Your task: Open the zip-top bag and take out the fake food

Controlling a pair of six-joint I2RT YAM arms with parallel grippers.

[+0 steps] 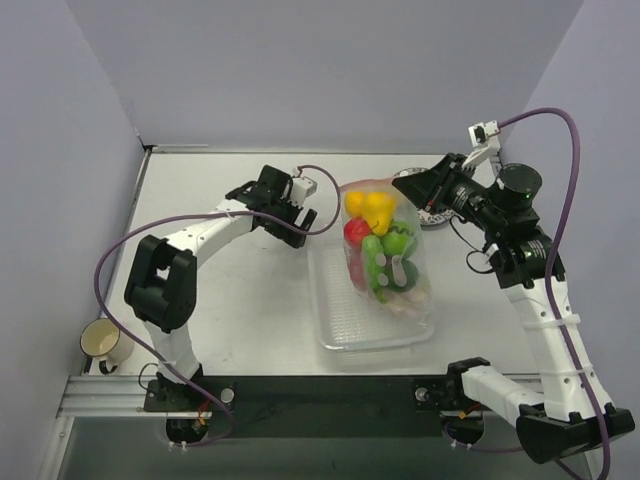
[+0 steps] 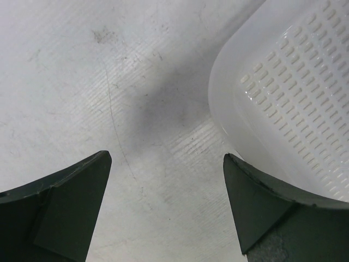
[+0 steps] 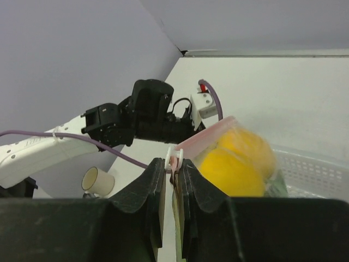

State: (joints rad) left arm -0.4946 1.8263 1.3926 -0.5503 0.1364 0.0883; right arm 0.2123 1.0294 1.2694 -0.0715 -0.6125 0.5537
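Pink zip strip nipped at its end: the right end effector, jaws almost closed, grips the mouth of the crinkly transparent plastic zip-top bag, a small white slider showing between its fingers. The left end effector hangs with jaws spread wide, holding nothing, over bare surface just beside the far left corner of the rigid white mesh tray.

The bag hangs from the right end effector above that tray, mouth upward. The glossy yellow, red and green plastic fake food is all inside it.

Lifting the bag out of the tray appears to be the step in hand. Opening the zip would likely go best with the free left end effector taking the other side of the mouth, bracing the soft bag so it does not drag while the slider runs along the strip.

Scuffed white tabletop, closed in by plain pale lilac walls; a cream mug stands at its near left corner.
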